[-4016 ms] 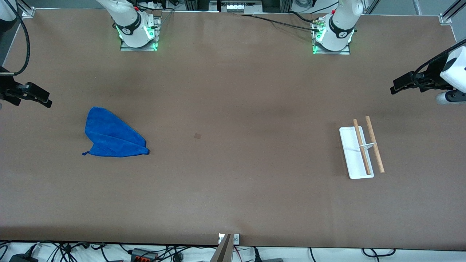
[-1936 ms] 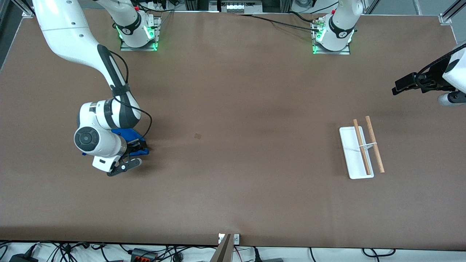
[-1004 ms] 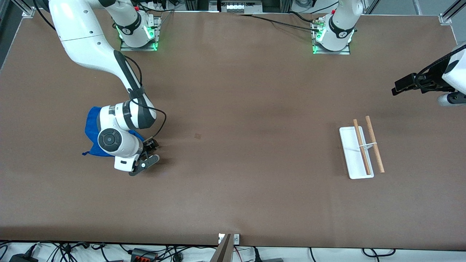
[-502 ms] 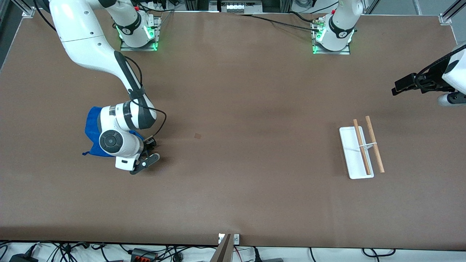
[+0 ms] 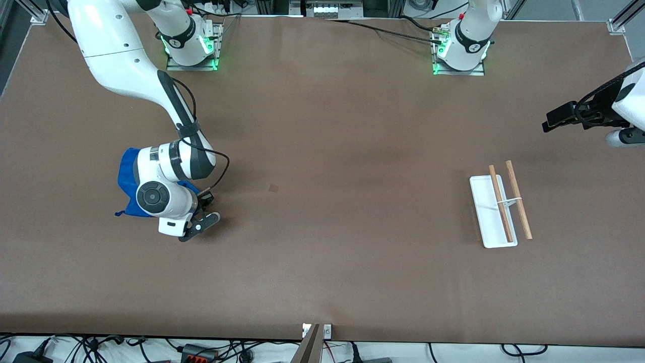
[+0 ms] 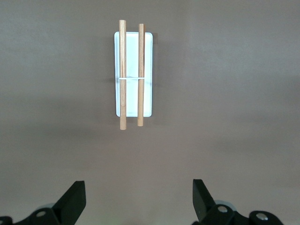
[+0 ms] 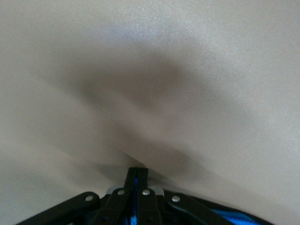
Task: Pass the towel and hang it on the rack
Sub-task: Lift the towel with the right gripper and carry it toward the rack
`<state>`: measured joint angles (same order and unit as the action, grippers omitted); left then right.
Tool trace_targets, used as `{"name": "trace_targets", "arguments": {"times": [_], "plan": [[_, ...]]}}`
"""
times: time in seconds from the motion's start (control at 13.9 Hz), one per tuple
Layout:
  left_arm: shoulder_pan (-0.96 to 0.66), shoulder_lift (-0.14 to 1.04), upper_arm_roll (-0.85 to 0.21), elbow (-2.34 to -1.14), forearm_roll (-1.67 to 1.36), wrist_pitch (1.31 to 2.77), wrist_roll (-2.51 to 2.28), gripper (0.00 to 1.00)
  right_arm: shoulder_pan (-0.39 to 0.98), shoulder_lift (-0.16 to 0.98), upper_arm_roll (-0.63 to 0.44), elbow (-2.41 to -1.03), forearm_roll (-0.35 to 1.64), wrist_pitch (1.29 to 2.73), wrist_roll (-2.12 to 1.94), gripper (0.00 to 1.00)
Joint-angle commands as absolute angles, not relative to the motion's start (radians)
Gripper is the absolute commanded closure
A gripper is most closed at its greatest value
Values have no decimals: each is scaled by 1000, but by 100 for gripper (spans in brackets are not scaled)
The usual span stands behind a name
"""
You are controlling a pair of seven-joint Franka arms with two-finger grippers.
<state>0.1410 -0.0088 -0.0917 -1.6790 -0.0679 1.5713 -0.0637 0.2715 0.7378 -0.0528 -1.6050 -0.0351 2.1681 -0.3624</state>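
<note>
Blue and plush, the towel lies crumpled on the brown table toward the right arm's end, most of it hidden under that arm's wrist; a thin loop sticks out at its corner nearest the front camera. The right gripper is down at the towel's edge, fingers clenched together with blue cloth pinched between them. The rack stands well apart toward the left arm's end: a flat white rectangular base, a thin white support and two parallel light-wood dowel bars. The left gripper waits in the air over bare table near the rack, fingers spread wide and holding nothing.
</note>
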Motion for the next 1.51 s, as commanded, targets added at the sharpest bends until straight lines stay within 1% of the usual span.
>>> {"name": "trace_targets", "arguments": {"times": [0.0,0.14,0.36,0.65,0.86,0.93,1.15,1.36,1.43], "plan": [[149,2,-92,-1649,-92,1552,-40,0,287,687,-49,-1559,-34,2109,-351,100],[149,2,-92,-1651,-92,1552,-40,0,313,629,-46,-1516,-34,2108,-327,100],[149,2,-92,-1651,-92,1552,-40,0,402,601,-46,-1422,-18,2103,-269,100],[149,5,-92,-1651,-91,1551,-40,0,520,609,-38,-1211,179,2046,-157,100],[161,31,-92,-1651,-92,1549,-40,0,578,609,-25,-1120,198,2062,-29,100],[167,58,-94,-1651,-100,1539,-29,0,578,611,-2,-1102,245,2075,6,100],[175,97,-95,-1651,-103,1516,72,0,592,609,11,-1091,395,2204,44,100],[184,133,-94,-1647,-149,1517,149,0,659,627,11,-1092,452,2324,125,100],[183,147,-97,-1647,-152,1516,152,0,681,637,11,-1092,460,2383,171,100]]}}
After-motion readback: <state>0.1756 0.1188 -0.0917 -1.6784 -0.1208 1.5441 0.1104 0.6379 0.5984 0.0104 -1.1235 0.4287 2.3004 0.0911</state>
